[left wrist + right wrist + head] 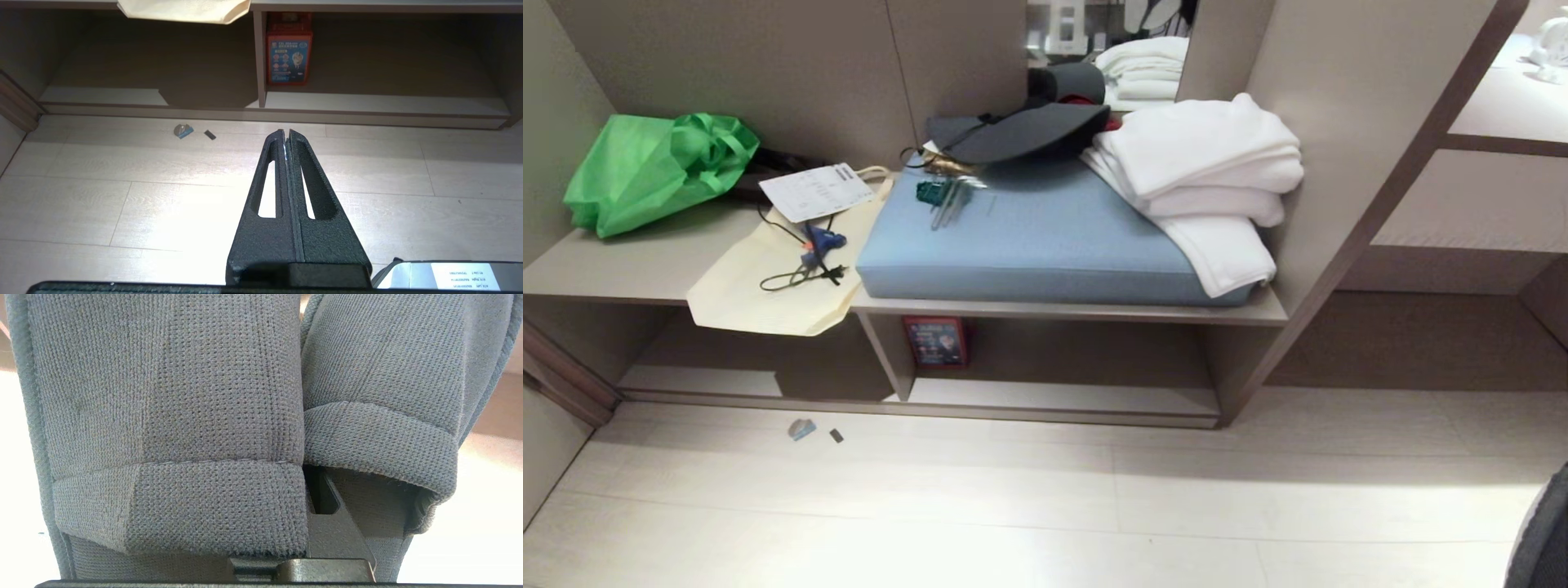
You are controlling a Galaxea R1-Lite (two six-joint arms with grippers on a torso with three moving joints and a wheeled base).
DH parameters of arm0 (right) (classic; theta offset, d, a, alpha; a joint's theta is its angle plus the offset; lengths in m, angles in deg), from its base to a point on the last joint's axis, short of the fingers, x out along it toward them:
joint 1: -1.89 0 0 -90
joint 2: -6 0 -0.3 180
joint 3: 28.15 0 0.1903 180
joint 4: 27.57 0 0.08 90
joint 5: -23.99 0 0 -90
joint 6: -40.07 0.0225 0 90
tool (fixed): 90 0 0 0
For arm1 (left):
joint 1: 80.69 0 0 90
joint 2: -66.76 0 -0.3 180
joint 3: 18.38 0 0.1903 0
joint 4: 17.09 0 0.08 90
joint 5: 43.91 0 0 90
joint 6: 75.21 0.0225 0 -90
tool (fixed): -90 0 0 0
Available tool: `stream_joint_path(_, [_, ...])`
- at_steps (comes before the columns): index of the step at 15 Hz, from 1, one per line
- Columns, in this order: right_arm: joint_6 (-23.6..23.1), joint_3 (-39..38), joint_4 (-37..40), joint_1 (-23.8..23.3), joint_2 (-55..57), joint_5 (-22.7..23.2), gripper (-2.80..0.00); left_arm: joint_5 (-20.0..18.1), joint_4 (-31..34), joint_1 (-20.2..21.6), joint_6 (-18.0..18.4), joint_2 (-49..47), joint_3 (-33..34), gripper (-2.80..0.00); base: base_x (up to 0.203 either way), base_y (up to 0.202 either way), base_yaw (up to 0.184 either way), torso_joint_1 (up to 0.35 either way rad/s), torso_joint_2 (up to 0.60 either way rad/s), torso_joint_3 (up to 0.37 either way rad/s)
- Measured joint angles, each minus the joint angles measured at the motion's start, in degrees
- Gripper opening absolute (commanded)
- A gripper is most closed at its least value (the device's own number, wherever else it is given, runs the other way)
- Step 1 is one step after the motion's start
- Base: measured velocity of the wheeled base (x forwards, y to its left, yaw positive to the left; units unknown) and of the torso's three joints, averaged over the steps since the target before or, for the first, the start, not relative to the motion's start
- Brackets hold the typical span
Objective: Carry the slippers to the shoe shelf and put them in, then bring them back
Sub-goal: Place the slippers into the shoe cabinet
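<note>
Slippers [171, 416] filled your right wrist view: two grey knit bands side by side, touching, hanging over the right gripper [322, 498]. Its jaws were pinched shut w/ the slippers' fabric on both sides, so it had hold of the pair. Only a sliver of one dark finger showed betw. the bands, plus pale floor at the edges.

Your head view showed neither arm. You faced the shelf [1062, 396], a low wide cubby at floor level w/ a pale base board and an upright divider [886, 351]. A red box [935, 341] stood at the back, just right of the divider. No slippers lay in the cubby.

On the ledge above sat a blue cushion [1045, 245] w/ a black hat [1013, 135] at its rear and folded white towels [1209, 180] draped over its right end. Left of the cushion lay a cream bag [760, 286] hanging over the ledge edge, w/ a blue tool [823, 241] and a paper sheet [817, 190] on it, and a green bag [654, 167] further left.

Left gripper [285, 134] hung over the pale floor [122, 204] in front of the cubby, fingers pressed together, holding nothing. Two small bits [184, 130] lay on the floor near the base board.
</note>
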Motion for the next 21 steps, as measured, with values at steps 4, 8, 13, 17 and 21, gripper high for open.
stream_joint_path(4, [-0.21,0.00,0.09,0.00,0.00,0.05,-2.80,0.01,-0.01,0.00,0.01,0.00,0.00,-2.80,0.000,0.000,0.000,0.005,0.00,-0.199])
stream_joint_path(8, [3.52,0.04,0.05,0.00,0.00,-0.30,-2.80,0.01,-0.01,0.00,-0.01,0.00,0.00,-2.80,0.000,0.000,0.000,0.002,0.00,-0.198])
stream_joint_path(13, [6.25,-0.01,0.07,0.00,0.00,-1.21,-2.80,-0.01,-0.04,0.00,-0.11,0.00,0.00,-2.80,0.000,0.000,0.000,0.005,0.01,-0.197])
stream_joint_path(17, [6.27,-0.05,0.07,0.00,0.00,-1.21,-2.80,0.01,-0.01,0.00,-0.07,0.00,0.00,-2.80,0.000,0.000,0.000,0.003,0.00,-0.198])
stream_joint_path(21, [6.27,-0.05,0.07,0.00,0.00,-1.21,-2.80,0.01,-0.01,0.00,-0.17,0.00,0.00,-2.80,0.000,0.000,0.000,0.000,0.00,-0.196])
